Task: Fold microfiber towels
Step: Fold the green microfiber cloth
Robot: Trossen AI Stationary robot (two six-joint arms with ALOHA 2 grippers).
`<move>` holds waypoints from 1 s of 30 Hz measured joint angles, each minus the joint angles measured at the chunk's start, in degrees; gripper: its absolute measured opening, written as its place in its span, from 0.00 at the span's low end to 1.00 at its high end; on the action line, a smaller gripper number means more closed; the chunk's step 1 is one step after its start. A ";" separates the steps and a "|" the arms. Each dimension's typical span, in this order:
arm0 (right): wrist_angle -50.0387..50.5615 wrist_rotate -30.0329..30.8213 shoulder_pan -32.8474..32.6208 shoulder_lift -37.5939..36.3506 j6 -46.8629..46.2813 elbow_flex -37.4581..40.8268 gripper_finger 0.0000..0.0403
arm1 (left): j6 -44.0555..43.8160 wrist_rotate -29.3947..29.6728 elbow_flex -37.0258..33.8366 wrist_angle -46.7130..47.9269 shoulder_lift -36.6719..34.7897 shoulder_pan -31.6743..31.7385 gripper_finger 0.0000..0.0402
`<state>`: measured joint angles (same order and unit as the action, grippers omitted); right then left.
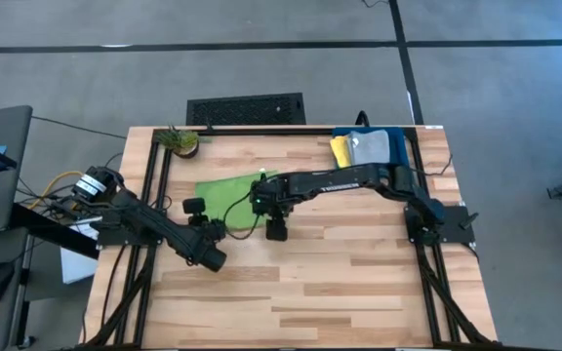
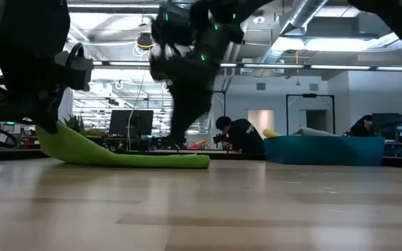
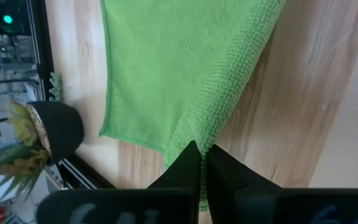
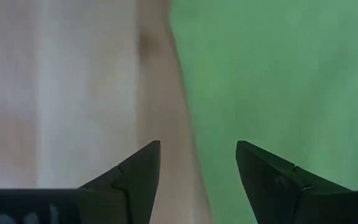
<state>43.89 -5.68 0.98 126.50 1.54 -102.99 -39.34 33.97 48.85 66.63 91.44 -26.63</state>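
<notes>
Left end effector (image 3: pixel 201 163) is clamped on a corner of the lime green towel (image 3: pixel 179 68), lifting it off the worktop (image 1: pixel 340 283). Right end effector (image 4: pixel 197 171) hangs open right over the towel's edge.

Bare table front (image 1: pixel 310 292); plant (image 1: pixel 181 141) rearward

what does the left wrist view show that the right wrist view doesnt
Only the left wrist view shows the left gripper shut on a corner of the lime green towel, plus a small potted plant by the table's edge frame. Only the right wrist view shows the right gripper, open and holding nothing, above one edge of the towel, one finger over bare wood and the other over cloth. Both show the lime green towel lying on the wooden table.
</notes>
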 joint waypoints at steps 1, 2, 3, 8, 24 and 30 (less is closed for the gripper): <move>1.16 -0.49 0.57 0.04 -0.02 0.40 0.58 | 0.52 0.20 0.14 -0.10 0.00 0.00 0.00; 1.57 -1.17 1.09 0.24 -0.04 0.47 0.58 | 0.91 0.64 0.27 -0.07 0.00 0.00 0.00; -0.38 -1.78 1.50 0.81 -0.04 0.18 0.58 | 1.21 1.07 0.47 0.02 0.00 0.00 0.00; -1.61 -2.07 3.30 3.48 -0.04 0.21 0.58 | 2.24 2.49 1.30 -0.08 -0.07 0.65 0.00; -1.45 -2.70 5.27 6.08 -0.09 0.08 0.58 | 6.63 7.82 2.25 0.39 -5.56 3.80 0.00; -1.34 -2.69 5.23 6.08 -0.09 0.10 0.58 | 16.57 12.05 4.77 -1.93 -5.79 6.20 0.00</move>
<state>42.54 -8.37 6.21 132.57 1.45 -102.89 -22.78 46.02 53.63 64.70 85.65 -20.43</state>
